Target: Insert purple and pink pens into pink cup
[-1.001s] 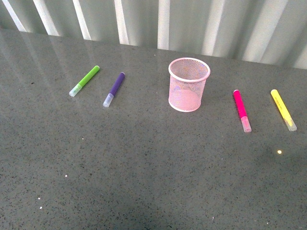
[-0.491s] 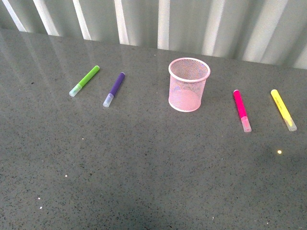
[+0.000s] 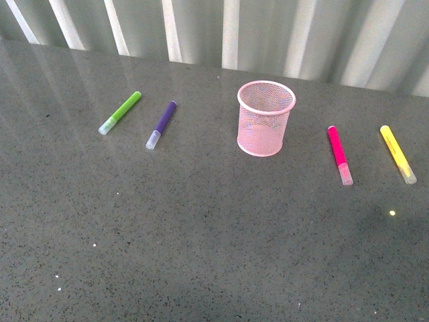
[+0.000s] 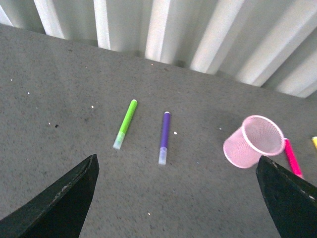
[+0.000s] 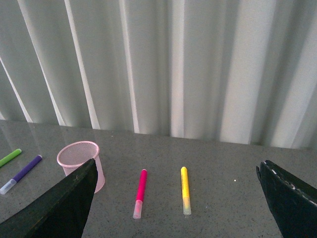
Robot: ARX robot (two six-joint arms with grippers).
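The pink cup (image 3: 266, 118) stands upright near the middle of the grey table, and shows too as the pink cup (image 4: 253, 142) and the pink cup (image 5: 79, 161). Left of it lies the purple pen (image 3: 161, 125), also the purple pen (image 4: 164, 137), (image 5: 21, 174). Right of the cup lies the pink pen (image 3: 339, 154), seen too as the pink pen (image 5: 139, 192), (image 4: 292, 158). My left gripper (image 4: 176, 198) hangs open above the table, well short of the purple pen. My right gripper (image 5: 176, 198) is open, high above the pink pen. Neither arm shows in the front view.
A lime green pen (image 3: 120, 112) lies left of the purple one. A yellow pen (image 3: 397, 153) lies right of the pink one. A pale corrugated wall (image 3: 228, 33) runs along the table's far edge. Dark speckled tabletop (image 3: 201, 248) stretches toward me.
The whole front view has shifted a few pixels to the right; the pens and cup keep their places relative to each other.
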